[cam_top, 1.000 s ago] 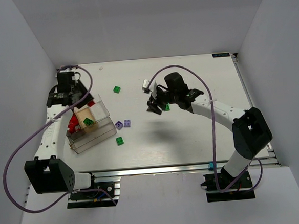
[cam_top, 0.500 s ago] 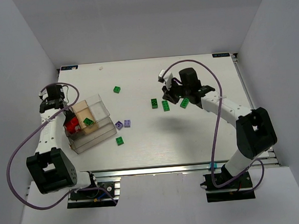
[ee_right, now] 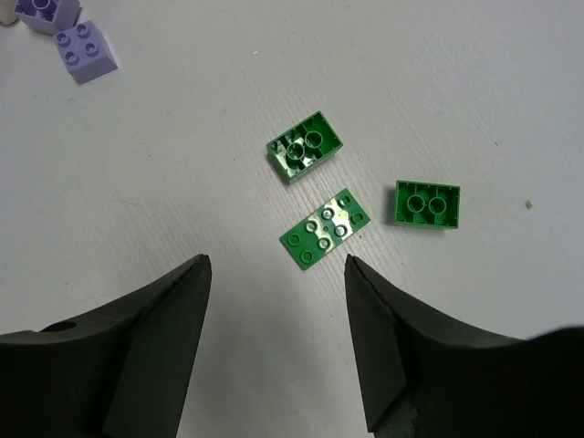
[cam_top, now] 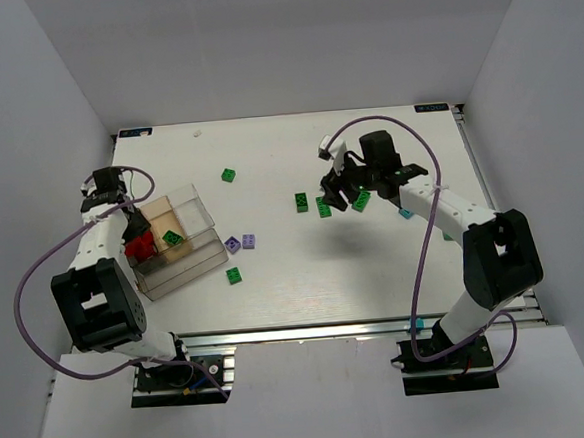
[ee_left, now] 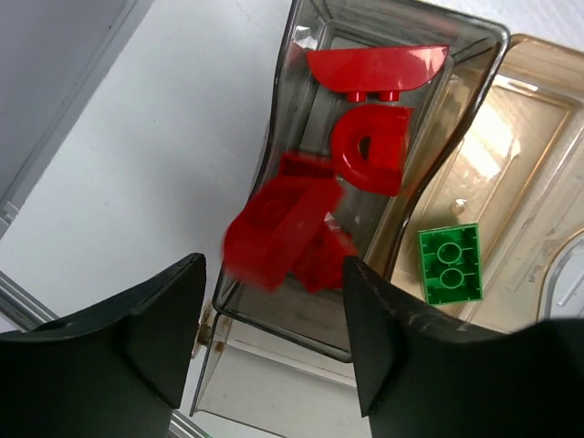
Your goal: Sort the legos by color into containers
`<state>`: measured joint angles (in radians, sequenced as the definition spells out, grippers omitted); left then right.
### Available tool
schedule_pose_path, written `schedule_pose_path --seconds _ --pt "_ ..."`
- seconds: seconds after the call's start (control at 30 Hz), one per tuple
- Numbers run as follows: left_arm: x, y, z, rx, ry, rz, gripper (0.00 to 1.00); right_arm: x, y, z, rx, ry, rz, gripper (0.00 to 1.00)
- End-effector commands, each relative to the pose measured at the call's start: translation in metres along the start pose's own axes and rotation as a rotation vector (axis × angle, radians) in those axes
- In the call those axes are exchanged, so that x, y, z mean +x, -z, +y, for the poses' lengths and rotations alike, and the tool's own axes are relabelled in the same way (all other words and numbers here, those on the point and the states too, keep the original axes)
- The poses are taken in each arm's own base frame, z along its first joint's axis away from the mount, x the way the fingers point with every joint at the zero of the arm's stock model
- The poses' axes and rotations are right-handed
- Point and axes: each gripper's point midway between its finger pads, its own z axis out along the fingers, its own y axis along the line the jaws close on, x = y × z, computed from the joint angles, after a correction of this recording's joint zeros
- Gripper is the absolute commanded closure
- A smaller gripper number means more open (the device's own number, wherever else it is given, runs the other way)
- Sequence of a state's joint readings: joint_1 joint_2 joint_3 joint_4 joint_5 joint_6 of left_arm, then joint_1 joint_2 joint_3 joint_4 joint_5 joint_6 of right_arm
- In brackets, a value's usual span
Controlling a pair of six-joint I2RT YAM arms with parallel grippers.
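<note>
The clear container (cam_top: 197, 258) stands at the left. Its left compartment (ee_left: 274, 155) holds several red legos (ee_left: 370, 151). A blurred red lego (ee_left: 274, 233) hangs just below my open left gripper (ee_left: 271, 274), which is over that compartment (cam_top: 132, 225). One green lego (ee_left: 449, 263) lies in the tan compartment. My right gripper (ee_right: 276, 265) is open and empty above three green legos (ee_right: 327, 228), also seen from the top (cam_top: 323, 207). The right gripper (cam_top: 337, 197) hovers mid-table.
Two purple legos (cam_top: 240, 243) lie right of the container, with loose green legos (cam_top: 234, 274) in front of it and further back (cam_top: 229, 174). A teal lego (cam_top: 406, 212) lies under the right arm. White walls enclose the table on both sides.
The left gripper swung from behind the container to above its left compartment, and a red lego is loose beneath it. The right gripper moved right and now hovers over the green legos.
</note>
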<state>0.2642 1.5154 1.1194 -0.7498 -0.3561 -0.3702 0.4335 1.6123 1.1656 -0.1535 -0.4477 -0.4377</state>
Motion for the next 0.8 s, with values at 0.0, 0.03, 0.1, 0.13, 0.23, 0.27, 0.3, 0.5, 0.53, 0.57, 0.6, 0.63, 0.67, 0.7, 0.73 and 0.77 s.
schedule_pose_path --seconds 0.0,0.03,0.1,0.13,0.23,0.27,0.3,0.5,0.53,0.57,0.6,0.63,0.67,0.7,0.73,0.77 --pt "-0.028 0.012 -0.006 0.041 0.026 -0.075 0.27 -0.022 0.013 -0.002 -0.005 0.024 -0.051 0.34" --pt "-0.029 0.014 -0.006 0.045 0.027 -0.079 0.27 -0.022 0.014 -0.001 -0.011 0.024 -0.053 0.33" --pt "-0.029 0.017 -0.008 0.059 0.031 -0.076 0.26 -0.022 0.016 0.001 -0.021 0.020 -0.054 0.33" --pt "-0.034 0.023 -0.010 0.079 0.039 -0.093 0.26 -0.022 0.016 0.001 -0.025 0.020 -0.055 0.32" --pt "-0.035 0.039 -0.026 0.183 0.035 -0.095 0.39 -0.022 0.017 0.005 -0.042 0.025 -0.066 0.38" --pt "-0.034 0.052 -0.037 0.248 0.018 -0.107 0.50 -0.023 0.017 0.006 -0.048 0.026 -0.071 0.51" --pt "-0.032 0.060 -0.050 0.326 0.001 -0.106 0.76 -0.023 0.017 0.008 -0.064 0.023 -0.077 0.61" --pt "0.038 0.130 -0.130 0.893 -0.068 0.062 0.88 -0.024 0.015 0.023 -0.145 -0.001 -0.089 0.97" --pt "0.056 0.143 -0.141 0.941 -0.116 0.104 0.78 -0.025 0.014 0.026 -0.152 -0.002 -0.093 0.94" --pt "0.070 0.151 -0.147 0.969 -0.142 0.145 0.73 -0.022 0.013 0.026 -0.155 -0.008 -0.087 0.83" --pt "0.087 0.156 -0.149 0.975 -0.168 0.191 0.67 -0.021 0.012 0.027 -0.157 -0.010 -0.087 0.75" --pt "0.107 0.166 -0.156 0.993 -0.224 0.231 0.55 -0.021 0.011 0.029 -0.163 -0.013 -0.082 0.67" --pt "0.120 0.171 -0.159 0.995 -0.245 0.263 0.51 -0.020 0.009 0.027 -0.158 -0.019 -0.075 0.55" --pt "0.135 0.174 -0.158 0.987 -0.274 0.308 0.46 -0.018 0.009 0.025 -0.153 -0.022 -0.066 0.51" --pt "0.148 0.174 -0.158 0.970 -0.303 0.337 0.43 -0.019 0.008 0.025 -0.152 -0.022 -0.063 0.48" --pt "0.169 0.179 -0.158 0.949 -0.365 0.372 0.38 -0.016 0.007 0.023 -0.144 -0.034 -0.050 0.42"
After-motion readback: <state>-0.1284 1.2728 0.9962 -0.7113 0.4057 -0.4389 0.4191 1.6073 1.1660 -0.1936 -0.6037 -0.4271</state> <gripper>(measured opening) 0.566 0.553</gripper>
